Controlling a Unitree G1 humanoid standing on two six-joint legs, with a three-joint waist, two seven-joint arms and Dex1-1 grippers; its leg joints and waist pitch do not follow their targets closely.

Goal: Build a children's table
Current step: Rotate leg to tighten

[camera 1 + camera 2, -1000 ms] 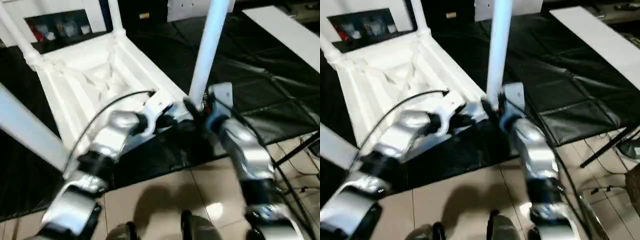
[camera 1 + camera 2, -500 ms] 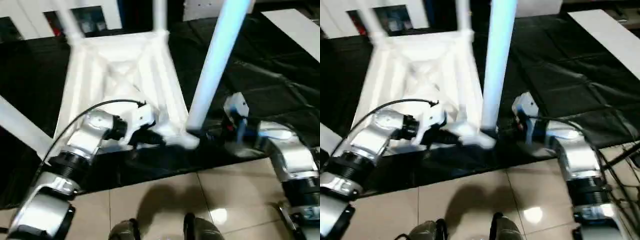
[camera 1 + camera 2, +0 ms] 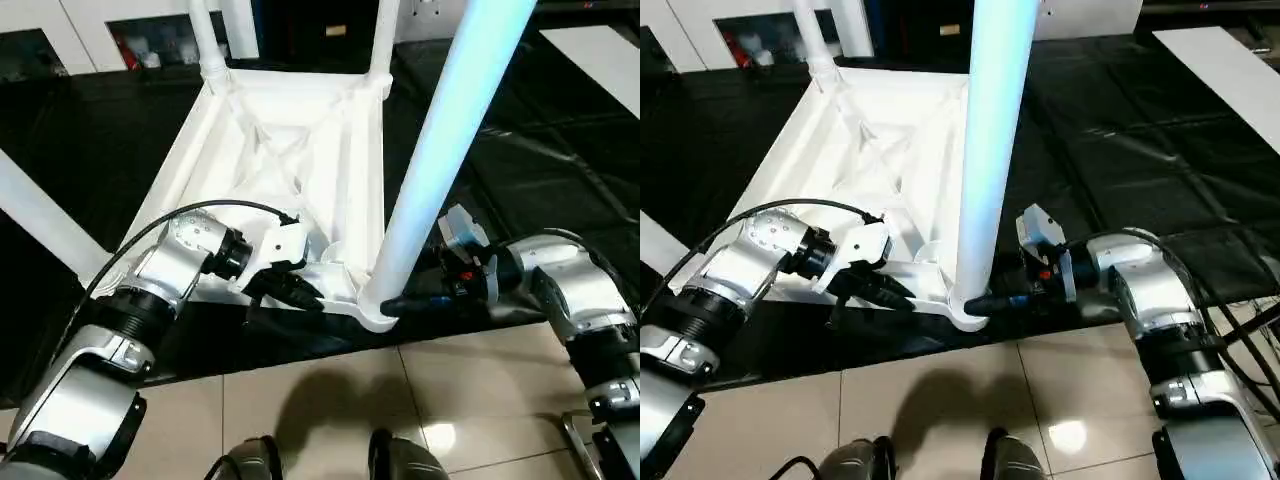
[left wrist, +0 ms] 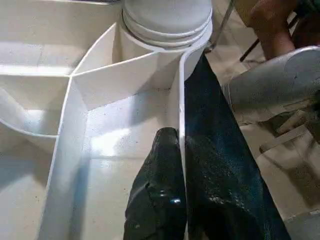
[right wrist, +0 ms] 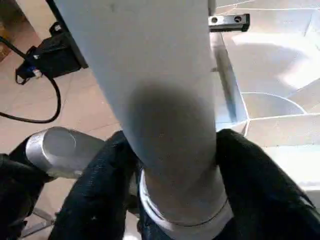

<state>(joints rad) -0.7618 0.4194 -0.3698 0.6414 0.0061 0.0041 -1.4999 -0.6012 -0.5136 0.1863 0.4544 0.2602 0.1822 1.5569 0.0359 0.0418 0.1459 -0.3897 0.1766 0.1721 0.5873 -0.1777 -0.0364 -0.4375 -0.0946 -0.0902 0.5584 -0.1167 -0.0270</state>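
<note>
While it lies upside down on the black work surface, the white children's table shows its ribbed underside; legs stand socketed. Right gripper straddles the nearest leg; left gripper pinches the rim.

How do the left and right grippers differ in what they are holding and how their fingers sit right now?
The left gripper is pinched shut on the thin side wall of the tabletop, one finger inside the rim, one outside. The right gripper has its fingers partly open around the base of the near leg, one on each side. Both work at the same near corner, from opposite sides.
</note>
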